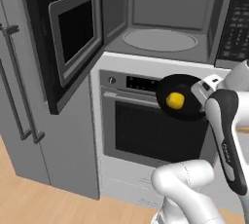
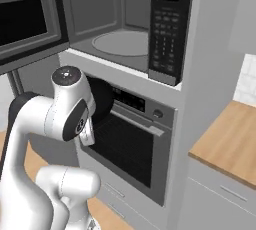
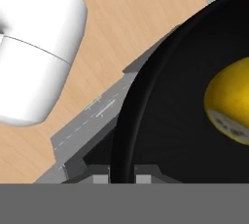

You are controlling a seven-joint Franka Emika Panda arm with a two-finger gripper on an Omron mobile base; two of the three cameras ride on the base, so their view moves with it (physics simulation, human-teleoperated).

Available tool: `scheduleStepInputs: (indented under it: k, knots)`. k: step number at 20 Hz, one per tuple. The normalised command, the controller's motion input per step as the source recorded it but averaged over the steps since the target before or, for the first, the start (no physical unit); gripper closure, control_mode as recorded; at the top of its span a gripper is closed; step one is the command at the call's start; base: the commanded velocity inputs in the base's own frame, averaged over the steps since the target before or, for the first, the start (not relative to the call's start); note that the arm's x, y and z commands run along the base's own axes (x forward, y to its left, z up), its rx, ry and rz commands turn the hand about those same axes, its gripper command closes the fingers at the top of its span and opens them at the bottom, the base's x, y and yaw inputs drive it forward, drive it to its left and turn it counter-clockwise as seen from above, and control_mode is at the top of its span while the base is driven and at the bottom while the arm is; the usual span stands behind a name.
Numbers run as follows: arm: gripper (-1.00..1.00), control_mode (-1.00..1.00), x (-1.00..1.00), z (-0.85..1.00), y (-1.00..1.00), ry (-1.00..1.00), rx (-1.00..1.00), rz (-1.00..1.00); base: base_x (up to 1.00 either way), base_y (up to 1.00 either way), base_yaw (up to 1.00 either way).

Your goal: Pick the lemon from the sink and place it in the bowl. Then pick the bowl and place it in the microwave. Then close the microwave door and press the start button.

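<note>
The shallow black bowl (image 1: 187,84) hangs in the air in front of the oven, below the microwave (image 1: 165,18). The bright yellow lemon (image 1: 175,101) lies inside it. My gripper (image 3: 121,177) is shut on the bowl's rim (image 3: 127,116), with one finger on each side of it, and the lemon (image 3: 231,101) shows just beyond. In the right base view the bowl (image 2: 106,99) is partly hidden behind my arm. The microwave door (image 1: 73,33) stands swung open to the left, and the round turntable (image 1: 158,39) is bare. The sink is out of view.
The black control strip (image 1: 238,18) runs down the microwave's right side. Directly below is the oven (image 1: 146,130) with its bar handle. A grey fridge (image 1: 19,101) stands at the left. A wooden counter (image 2: 230,139) lies to the right.
</note>
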Motion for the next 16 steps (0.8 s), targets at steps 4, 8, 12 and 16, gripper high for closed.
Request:
scheduleStepInputs:
  k: [4,8,12,16]
  knots:
    - [1.0,1.0,0.0,0.0,0.0,0.0,0.0,0.0,0.41,-0.02,0.15]
    - [1.0,1.0,0.0,0.0,0.0,0.0,0.0,0.0,0.41,0.11,0.14]
    - [1.0,1.0,0.0,0.0,0.0,0.0,0.0,0.0,0.57,0.01,0.25]
    - [1.0,1.0,0.0,0.0,0.0,0.0,0.0,0.0,0.63,0.0,0.27]
